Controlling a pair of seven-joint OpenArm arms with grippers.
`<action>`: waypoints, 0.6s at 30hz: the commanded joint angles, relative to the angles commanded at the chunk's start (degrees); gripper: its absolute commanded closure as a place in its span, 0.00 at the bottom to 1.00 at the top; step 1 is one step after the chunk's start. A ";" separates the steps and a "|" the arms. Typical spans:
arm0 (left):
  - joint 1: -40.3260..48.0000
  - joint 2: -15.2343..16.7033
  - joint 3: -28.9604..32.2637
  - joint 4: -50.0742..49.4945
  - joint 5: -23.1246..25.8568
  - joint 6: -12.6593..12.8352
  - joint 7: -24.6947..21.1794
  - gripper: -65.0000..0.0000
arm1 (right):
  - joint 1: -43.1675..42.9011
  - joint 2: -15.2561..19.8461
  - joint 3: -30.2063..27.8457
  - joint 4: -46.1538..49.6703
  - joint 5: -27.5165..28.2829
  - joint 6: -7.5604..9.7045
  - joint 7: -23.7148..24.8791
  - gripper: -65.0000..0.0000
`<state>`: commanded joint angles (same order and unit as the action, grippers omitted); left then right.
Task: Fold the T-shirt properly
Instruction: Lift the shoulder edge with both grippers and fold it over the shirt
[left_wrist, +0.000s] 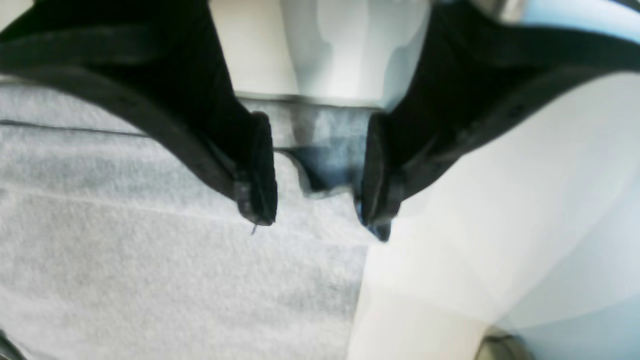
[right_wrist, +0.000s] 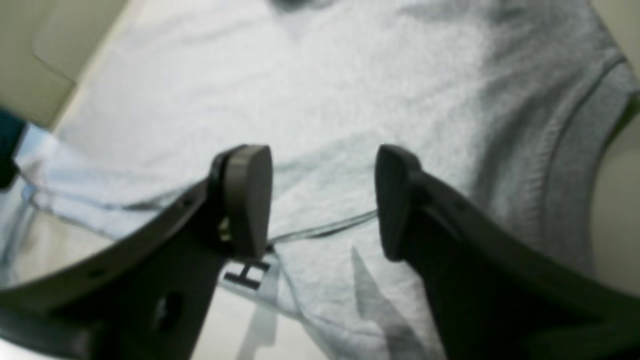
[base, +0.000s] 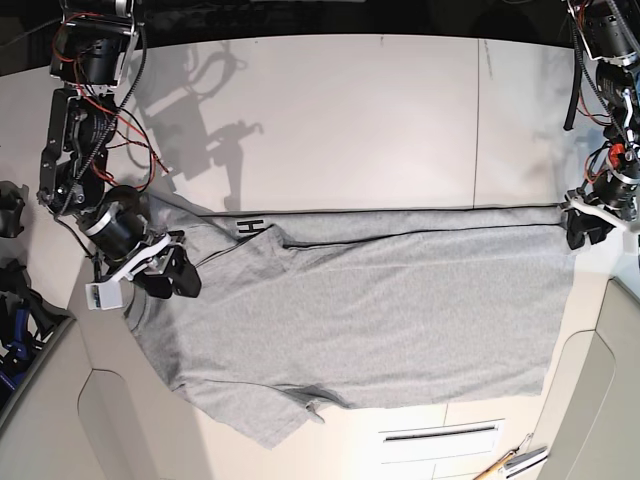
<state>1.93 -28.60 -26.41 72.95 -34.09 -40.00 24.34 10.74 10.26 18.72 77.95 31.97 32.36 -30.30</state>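
The heather-grey T-shirt lies spread flat across the table, its far edge folded over along a straight line. A black letter H shows at that fold. My right gripper is open at the shirt's left end, by the sleeve. In the right wrist view its jaws stand apart just above the cloth, with the H below them and a ribbed hem to the right. My left gripper is open at the shirt's far right corner. Its jaws straddle the cloth edge.
The white table has a seam running down its right part. A slot and a screwdriver-like tool lie near the front right. Dark objects sit off the left edge.
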 joint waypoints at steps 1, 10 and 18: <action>0.00 0.02 -0.87 0.00 -1.60 0.00 1.46 0.52 | 0.02 0.02 1.55 0.11 -0.02 0.00 0.02 0.49; 0.17 0.13 -6.67 0.00 -12.48 0.00 12.81 0.44 | -0.68 0.85 17.29 0.11 7.19 0.13 -10.45 0.49; 1.64 1.29 -6.67 -0.02 -12.33 0.00 13.62 0.35 | -9.62 3.10 18.56 0.09 10.54 0.44 -9.73 0.49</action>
<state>3.57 -27.31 -33.08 72.93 -46.41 -40.00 37.95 1.13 13.37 37.28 78.04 42.50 32.80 -40.03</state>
